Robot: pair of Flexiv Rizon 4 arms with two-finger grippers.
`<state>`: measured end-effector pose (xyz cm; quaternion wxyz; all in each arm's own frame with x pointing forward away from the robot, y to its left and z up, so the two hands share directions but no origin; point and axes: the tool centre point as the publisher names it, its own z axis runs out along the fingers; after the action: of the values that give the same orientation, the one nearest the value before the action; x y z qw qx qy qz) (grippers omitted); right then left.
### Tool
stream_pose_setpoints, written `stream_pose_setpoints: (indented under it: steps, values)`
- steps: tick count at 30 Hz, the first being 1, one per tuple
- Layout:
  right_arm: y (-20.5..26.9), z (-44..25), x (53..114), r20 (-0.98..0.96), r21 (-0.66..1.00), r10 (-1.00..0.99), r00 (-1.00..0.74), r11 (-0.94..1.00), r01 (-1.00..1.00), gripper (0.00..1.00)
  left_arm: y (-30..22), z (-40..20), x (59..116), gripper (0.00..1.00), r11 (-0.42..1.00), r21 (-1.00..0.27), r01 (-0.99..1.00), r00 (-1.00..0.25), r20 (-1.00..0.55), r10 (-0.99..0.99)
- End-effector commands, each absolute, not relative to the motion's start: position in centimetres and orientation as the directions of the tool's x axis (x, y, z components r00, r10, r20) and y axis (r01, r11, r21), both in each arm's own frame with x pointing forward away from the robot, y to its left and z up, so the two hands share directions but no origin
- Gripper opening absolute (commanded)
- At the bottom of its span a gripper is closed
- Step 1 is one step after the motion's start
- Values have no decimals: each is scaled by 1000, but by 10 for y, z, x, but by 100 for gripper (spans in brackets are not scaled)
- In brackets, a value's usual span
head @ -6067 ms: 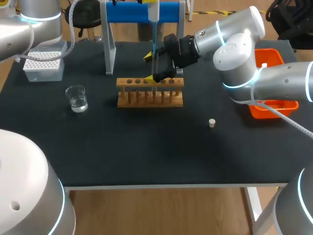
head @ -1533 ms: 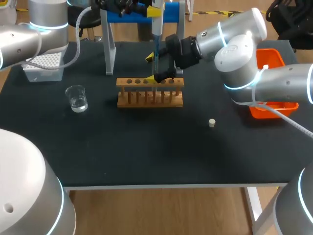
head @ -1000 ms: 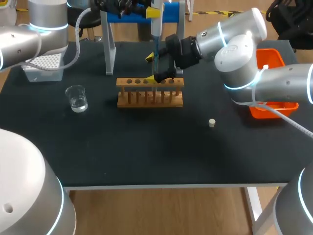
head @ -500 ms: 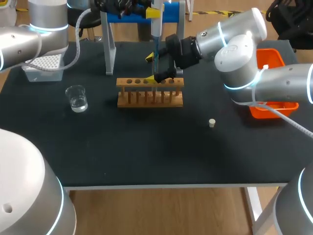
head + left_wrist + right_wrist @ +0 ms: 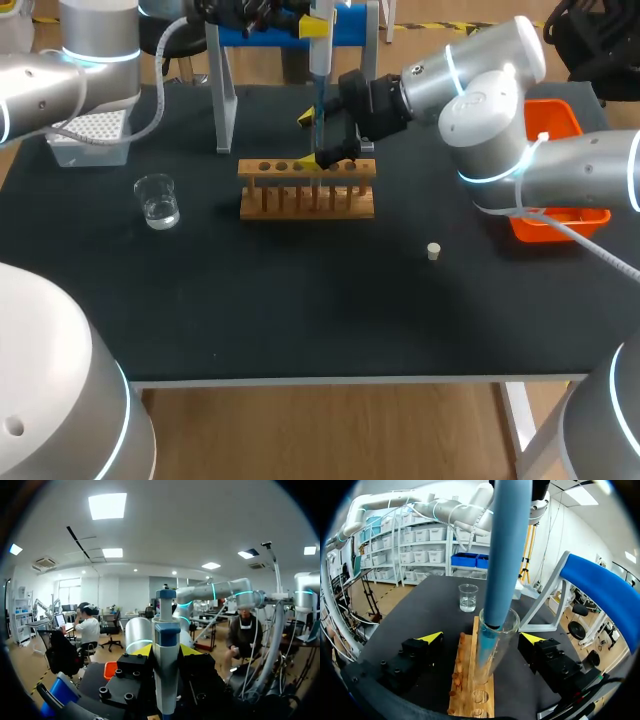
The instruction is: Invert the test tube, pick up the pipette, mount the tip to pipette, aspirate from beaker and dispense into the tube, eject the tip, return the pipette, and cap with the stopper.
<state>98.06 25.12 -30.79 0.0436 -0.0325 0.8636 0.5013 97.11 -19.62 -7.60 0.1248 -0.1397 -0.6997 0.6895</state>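
Observation:
The pipette (image 5: 318,40) stands upright over the wooden rack (image 5: 262,205), and my left gripper (image 5: 166,650) is shut on its white and blue body (image 5: 165,625). Its blue shaft (image 5: 507,550) reaches down into the mouth of a glass test tube (image 5: 506,622) that stands in the rack (image 5: 470,700). My right gripper (image 5: 481,637) is open, one yellow tip on each side of the tube and neither touching it; in the head view it (image 5: 315,138) sits just behind the rack. The beaker (image 5: 157,200) with clear liquid stands left of the rack. A small stopper (image 5: 433,251) lies to the right front.
A white tip box (image 5: 88,135) sits at the back left. The blue pipette stand (image 5: 262,25) with grey legs rises behind the rack. An orange bin (image 5: 555,215) is at the right edge, partly behind my right arm. The beaker (image 5: 468,597) shows beyond the rack's far end.
Nothing has moved in the last second and a half. Since six seconds ago my left arm's wrist has come into sight at the top by the pipette.

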Motion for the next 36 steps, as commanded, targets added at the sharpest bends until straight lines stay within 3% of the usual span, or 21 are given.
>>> stream_pose_setpoints:
  steps: [1,36]
  values:
    - [251,-307,981,-107,862,-13,-994,497,-99,100,-196,-76,974,0,10,-1000,23,-927,-18,375]
    - [186,-280,978,-134,892,24,-991,439,-110,100,-196,-76,974,0,10,-1000,23,-927,-18,375]
